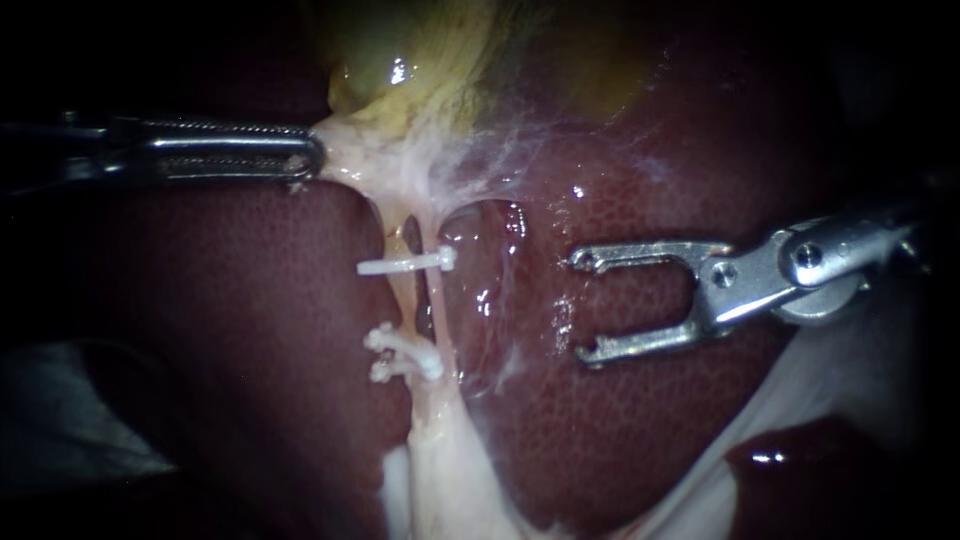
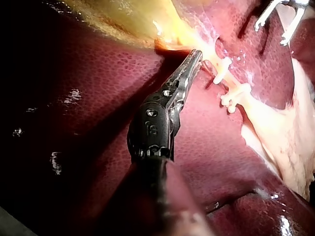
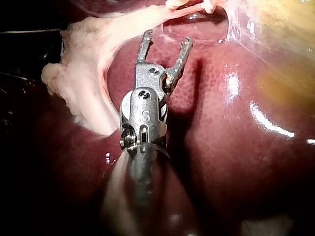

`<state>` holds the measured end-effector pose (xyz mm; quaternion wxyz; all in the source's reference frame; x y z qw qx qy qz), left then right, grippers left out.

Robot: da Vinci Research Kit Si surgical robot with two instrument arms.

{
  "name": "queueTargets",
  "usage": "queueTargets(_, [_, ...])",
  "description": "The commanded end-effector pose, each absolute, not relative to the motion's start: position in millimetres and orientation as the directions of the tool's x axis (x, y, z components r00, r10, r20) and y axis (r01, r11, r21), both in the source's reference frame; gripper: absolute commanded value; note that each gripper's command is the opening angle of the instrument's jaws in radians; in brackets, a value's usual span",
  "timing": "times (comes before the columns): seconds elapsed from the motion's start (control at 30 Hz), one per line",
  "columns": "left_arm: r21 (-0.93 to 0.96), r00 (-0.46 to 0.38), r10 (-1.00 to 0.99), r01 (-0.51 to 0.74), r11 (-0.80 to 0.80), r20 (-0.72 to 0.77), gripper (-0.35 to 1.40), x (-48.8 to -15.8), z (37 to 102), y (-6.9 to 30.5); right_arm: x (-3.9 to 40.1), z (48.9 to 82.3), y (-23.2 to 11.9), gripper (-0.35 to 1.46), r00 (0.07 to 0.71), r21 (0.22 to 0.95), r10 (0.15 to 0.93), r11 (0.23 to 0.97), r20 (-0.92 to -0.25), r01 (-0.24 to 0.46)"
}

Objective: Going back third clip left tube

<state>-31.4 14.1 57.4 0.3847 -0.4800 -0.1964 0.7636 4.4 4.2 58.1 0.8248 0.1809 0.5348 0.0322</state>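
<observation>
Two thin pale tubes (image 1: pixel 405 300) run down from the yellow-green gallbladder (image 1: pixel 420 60) over the liver (image 1: pixel 200 330). One white clip (image 1: pixel 410 264) crosses them higher up, and two more clips (image 1: pixel 400 352) sit close together just below. My left instrument (image 1: pixel 305 160) is shut on the pale tissue at the gallbladder's neck and holds it taut. My right instrument (image 1: pixel 583 306) stands open and empty over the liver, to the right of the tubes and apart from them. The right wrist view shows its jaws (image 3: pixel 166 39) spread, with the clips (image 3: pixel 211 5) ahead of them.
Dark red liver (image 1: pixel 640 420) fills the view around the tubes. Pale fatty tissue (image 1: pixel 450 480) spreads out below the clips, and a thin film (image 1: pixel 500 140) stretches from the gallbladder over the liver. In the left wrist view, my right instrument (image 2: pixel 278 22) stands beyond the clips (image 2: pixel 231 88).
</observation>
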Motion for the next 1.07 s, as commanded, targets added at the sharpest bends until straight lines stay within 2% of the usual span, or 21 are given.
queueTargets(0.03, [-0.668,-0.244,0.775,-0.398,-0.629,-0.583,-0.35,-31.6,57.7,14.1,4.3,58.1,4.2,0.5,0.426,0.333,0.247,0.933,-0.871,0.14])
queueTargets(0.5, [-0.659,-0.248,0.763,-0.39,-0.643,-0.597,-0.35,-34.0,63.1,13.9,4.1,58.1,4.2,0.5,0.426,0.333,0.247,0.933,-0.87,0.139])
queueTargets(1.07, [-0.666,-0.248,0.766,-0.383,-0.64,-0.593,-0.35,-34.1,62.9,13.6,4.2,58.1,4.2,0.5,0.427,0.333,0.248,0.933,-0.87,0.138])
